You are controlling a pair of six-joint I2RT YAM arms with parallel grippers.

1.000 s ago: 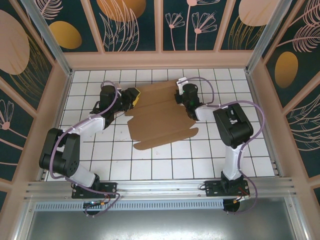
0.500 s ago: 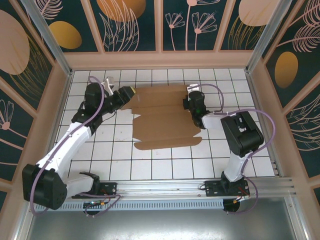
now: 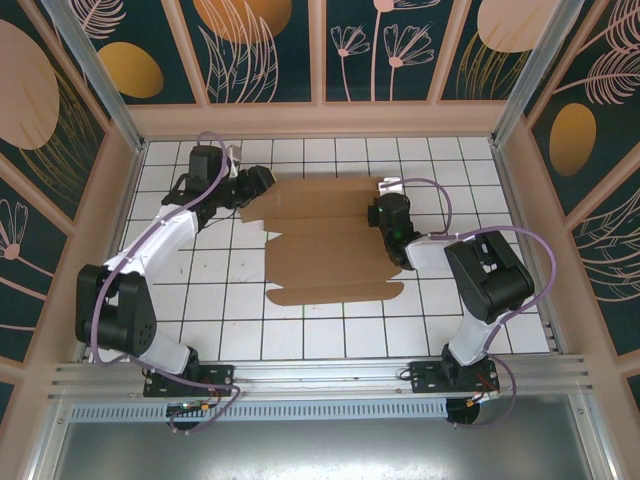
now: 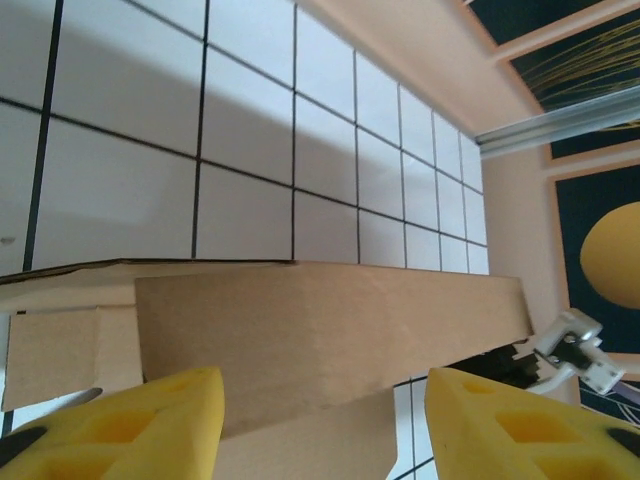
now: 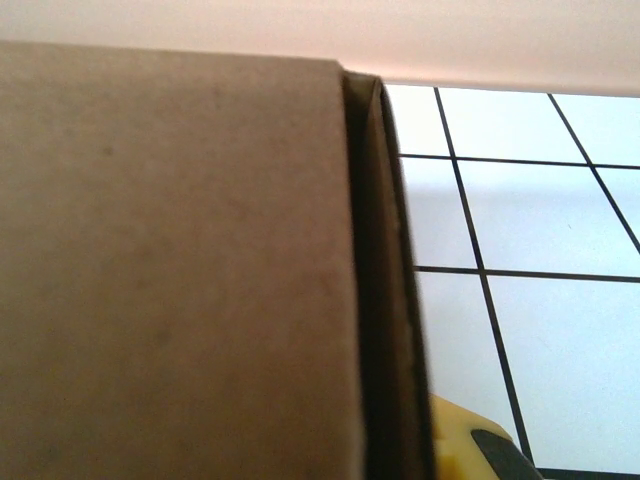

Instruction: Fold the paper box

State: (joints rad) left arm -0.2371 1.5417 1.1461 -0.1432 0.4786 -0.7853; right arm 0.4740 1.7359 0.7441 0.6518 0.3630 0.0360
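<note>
The paper box (image 3: pixel 325 240) lies as a brown cardboard sheet with creases and tabs in the middle of the tiled floor. My left gripper (image 3: pixel 257 184) is at its far left corner, open. In the left wrist view the yellow fingers (image 4: pixel 150 425) stand wide apart, with a raised cardboard panel (image 4: pixel 330 325) just ahead of them. My right gripper (image 3: pixel 385 214) is at the box's right edge, shut on a folded flap. In the right wrist view that flap's double edge (image 5: pixel 385 300) runs beside one yellow finger (image 5: pixel 470 440); the other finger is hidden behind the cardboard.
A white tiled floor (image 3: pixel 200 290) is fenced by pink walls (image 3: pixel 320 120) at the back and sides. A metal rail (image 3: pixel 320 375) carries both arm bases at the near edge. The right arm's elbow (image 3: pixel 490 275) stands over the tiles right of the box.
The left arm kept its gripper at the box's far left corner, and its jaws widened a little. The box shifted slightly right and squared up with the right gripper.
</note>
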